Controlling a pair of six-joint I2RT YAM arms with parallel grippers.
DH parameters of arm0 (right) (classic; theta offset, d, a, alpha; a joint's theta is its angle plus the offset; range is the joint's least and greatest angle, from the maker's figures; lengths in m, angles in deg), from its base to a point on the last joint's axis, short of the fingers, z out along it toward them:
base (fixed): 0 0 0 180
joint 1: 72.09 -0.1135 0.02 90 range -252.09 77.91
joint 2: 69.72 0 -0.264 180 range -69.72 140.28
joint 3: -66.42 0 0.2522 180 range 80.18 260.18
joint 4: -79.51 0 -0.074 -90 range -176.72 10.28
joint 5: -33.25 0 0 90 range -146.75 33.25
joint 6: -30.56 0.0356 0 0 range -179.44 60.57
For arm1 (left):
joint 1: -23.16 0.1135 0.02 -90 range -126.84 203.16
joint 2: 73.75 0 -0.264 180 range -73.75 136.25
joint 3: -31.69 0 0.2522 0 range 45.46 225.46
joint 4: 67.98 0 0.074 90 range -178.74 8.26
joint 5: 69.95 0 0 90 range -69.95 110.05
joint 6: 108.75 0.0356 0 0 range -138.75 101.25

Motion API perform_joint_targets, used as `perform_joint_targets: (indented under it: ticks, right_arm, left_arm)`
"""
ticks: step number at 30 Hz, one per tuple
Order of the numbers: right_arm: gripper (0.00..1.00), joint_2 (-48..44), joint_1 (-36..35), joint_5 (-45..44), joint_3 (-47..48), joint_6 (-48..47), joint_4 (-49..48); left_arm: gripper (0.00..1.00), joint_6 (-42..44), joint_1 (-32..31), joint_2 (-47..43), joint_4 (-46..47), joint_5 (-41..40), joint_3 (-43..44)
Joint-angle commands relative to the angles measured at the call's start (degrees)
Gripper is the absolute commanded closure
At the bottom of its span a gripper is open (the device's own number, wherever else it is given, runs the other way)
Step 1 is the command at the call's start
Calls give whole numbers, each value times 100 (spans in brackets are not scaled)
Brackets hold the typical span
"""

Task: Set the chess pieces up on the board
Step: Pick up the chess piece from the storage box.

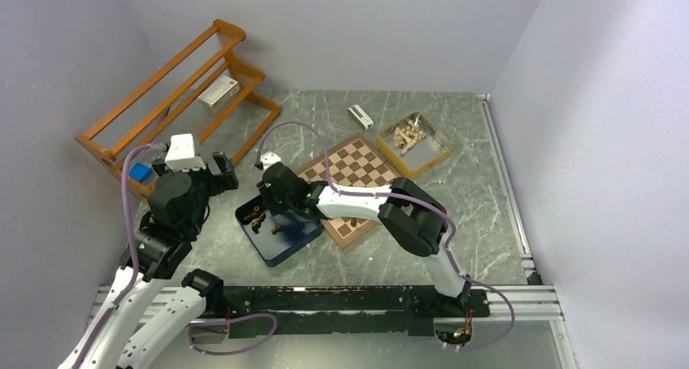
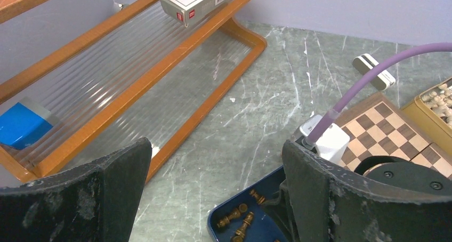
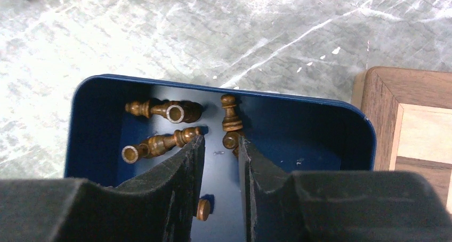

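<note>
The task looks barely begun. In the top view the squares of the board point(image 1: 357, 170) that show carry no pieces I can make out, though the right arm hides part of its near side, and one dark speck at the near edge is too small to call. The chess pieces point(image 3: 160, 142) lie tumbled on their sides in the dark blue box point(image 3: 85, 93), just beside the board's near left corner. One lies on its side at the far wall. The right gripper point(image 3: 221, 140) is down inside that box, its jaws a narrow gap apart with nothing pinched between them; one piece lies right at the tip of its right finger. The left gripper point(image 2: 216, 146) hangs above the table left of the box, spread wide and empty. Nearly every dark piece is left to place.
</note>
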Motion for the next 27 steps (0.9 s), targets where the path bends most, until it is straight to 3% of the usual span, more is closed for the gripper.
perform_joint_targets:
  ticks: [1, 24, 27]
  right_arm:
    - [66, 190, -37, -171, 193, -97, 84]
    - [71, 459, -45, -266, 423, -177, 193]
    - [76, 443, -44, -323, 417, -183, 203]
  left_arm:
    - [4, -36, -3, -67, -5, -72, 166]
    - [3, -23, -3, -69, 17, -20, 140]
    - [3, -17, -3, -79, 25, -21, 139]
